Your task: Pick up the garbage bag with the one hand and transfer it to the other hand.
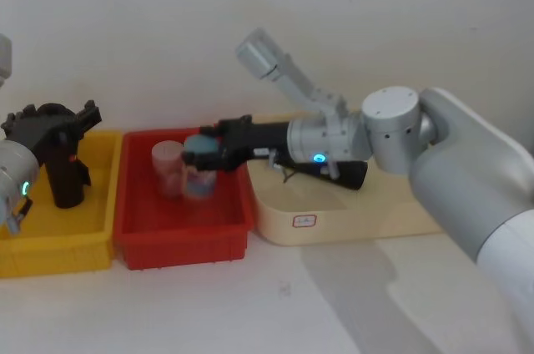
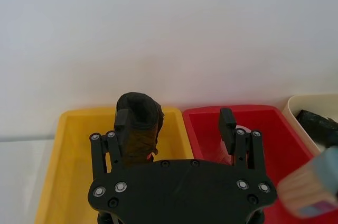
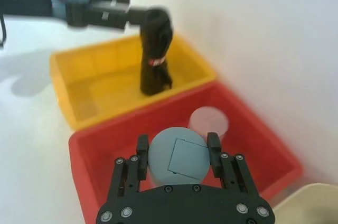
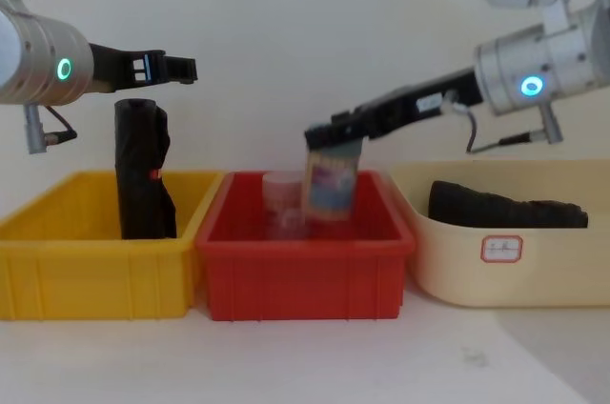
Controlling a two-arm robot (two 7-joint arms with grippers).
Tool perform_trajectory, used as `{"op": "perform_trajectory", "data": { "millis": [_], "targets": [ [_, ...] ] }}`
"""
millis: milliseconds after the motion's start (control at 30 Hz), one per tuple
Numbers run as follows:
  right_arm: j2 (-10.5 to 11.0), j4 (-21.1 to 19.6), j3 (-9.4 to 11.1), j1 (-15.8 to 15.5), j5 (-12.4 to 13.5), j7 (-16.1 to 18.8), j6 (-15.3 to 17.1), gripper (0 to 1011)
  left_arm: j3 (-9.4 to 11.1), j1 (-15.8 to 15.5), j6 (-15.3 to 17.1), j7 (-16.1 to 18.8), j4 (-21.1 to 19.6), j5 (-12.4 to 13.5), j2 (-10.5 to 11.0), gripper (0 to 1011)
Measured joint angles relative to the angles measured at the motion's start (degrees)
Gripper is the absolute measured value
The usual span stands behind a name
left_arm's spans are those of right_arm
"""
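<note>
Left claw (image 4: 181, 69), green ring glowing, hangs released, fingers spread wide, right at the top of the red-marked black roll (image 4: 143, 171) standing upright in the yellow bin (image 4: 86, 280). Over on the other side, the right claw (image 3: 177, 147), blue ring lit, is clenched around a grey-blue lidded jar (image 4: 331, 180), holding it tilted above the red bin (image 4: 305, 280), just beside a pale pink cup (image 4: 283, 190). And the garbage bag (image 4: 505, 206)? It lies flat in the cream bin (image 4: 562, 261), untouched, beneath the right wrist.
</note>
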Motion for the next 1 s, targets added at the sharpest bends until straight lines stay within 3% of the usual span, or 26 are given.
{"op": "perform_trajectory", "data": {
  "millis": [467,733,1000],
  "targets": [
    [5.5,-7.5,6.4,-2.2,4.6,-3.0,2.3,647,0.0,0.0,0.0,0.0,0.0,0.0,0.0,1000],
    [8.3,-7.8,7.5,-3.7,5.0,-4.1,2.1,651,0.0,0.0,0.0,0.0,0.0,0.0,0.0,1000],
    [9.9,-6.7,8.1,-5.0,4.6,-5.8,-0.2,852,0.0,0.0,0.0,0.0,0.0,0.0,0.0,1000]
  ]
}}
